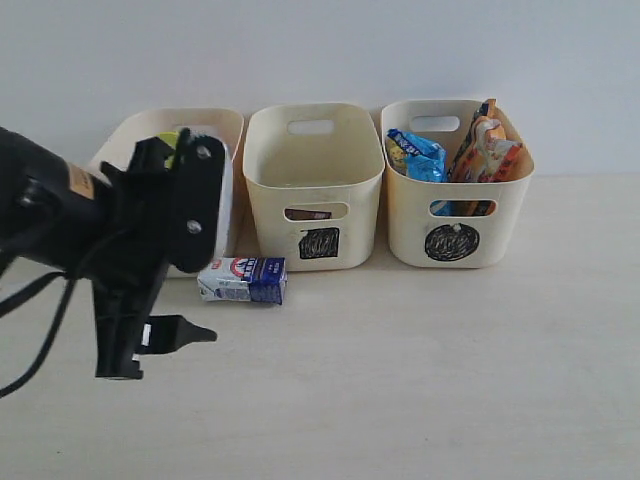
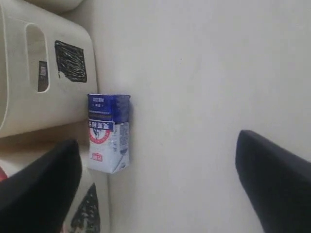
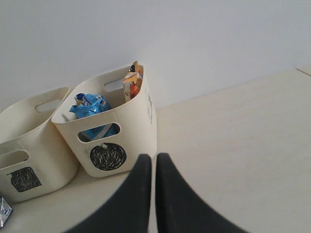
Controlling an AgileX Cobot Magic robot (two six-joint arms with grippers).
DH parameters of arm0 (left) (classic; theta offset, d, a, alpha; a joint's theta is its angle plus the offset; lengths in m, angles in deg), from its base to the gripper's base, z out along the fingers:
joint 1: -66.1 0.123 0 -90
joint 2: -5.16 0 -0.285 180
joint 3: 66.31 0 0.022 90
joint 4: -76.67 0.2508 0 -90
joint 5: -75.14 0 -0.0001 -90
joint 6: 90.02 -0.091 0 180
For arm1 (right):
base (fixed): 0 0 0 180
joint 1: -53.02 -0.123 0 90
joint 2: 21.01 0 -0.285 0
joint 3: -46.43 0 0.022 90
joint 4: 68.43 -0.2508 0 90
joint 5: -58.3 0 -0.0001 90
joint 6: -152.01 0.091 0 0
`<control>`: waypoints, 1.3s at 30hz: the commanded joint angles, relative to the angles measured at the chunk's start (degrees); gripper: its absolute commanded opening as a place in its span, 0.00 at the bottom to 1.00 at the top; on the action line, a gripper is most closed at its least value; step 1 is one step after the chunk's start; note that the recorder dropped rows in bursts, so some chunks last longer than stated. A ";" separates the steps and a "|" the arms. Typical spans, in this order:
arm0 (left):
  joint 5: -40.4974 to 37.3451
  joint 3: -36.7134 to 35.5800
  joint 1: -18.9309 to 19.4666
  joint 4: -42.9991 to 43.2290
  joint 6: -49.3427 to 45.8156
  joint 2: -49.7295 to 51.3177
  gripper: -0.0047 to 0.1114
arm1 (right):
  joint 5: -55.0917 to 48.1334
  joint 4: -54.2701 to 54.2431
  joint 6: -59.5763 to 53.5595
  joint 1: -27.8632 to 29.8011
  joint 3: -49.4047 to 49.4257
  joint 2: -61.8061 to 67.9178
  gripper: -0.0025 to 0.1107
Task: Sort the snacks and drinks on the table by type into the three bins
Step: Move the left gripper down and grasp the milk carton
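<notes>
Currently, the left gripper (image 2: 156, 141) is spread wide above the table (image 2: 204, 73), holding and touching nothing. The right gripper (image 3: 153, 160) has its fingers closed together, empty, well away from the circle-marked bin (image 3: 141, 121). The carton (image 2: 108, 133) lies on its side on the table, just in front of the square-marked bin (image 1: 313, 180) and its left neighbour. Its long axis runs parallel to the row of bins, blue end toward the square-marked bin. It shows a red-and-blue round emblem; the lettering is too small to read.
</notes>
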 commanded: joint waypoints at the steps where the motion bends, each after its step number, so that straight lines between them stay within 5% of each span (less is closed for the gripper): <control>1: 11.22 -0.07 -0.91 7.68 2.09 6.60 0.72 | 0.22 -0.01 -0.29 0.08 0.23 -0.13 0.02; 13: 24.02 1.18 -0.65 17.66 3.20 21.91 0.68 | 0.22 -0.01 -0.29 0.08 0.23 -0.13 0.02; 26: 23.63 11.75 0.98 17.66 9.62 30.69 0.69 | -0.01 -0.01 -0.29 0.08 0.23 -0.13 0.02; 39: 21.74 13.48 6.38 18.35 9.85 33.71 0.69 | -0.01 -0.01 -0.29 0.08 0.23 -0.13 0.02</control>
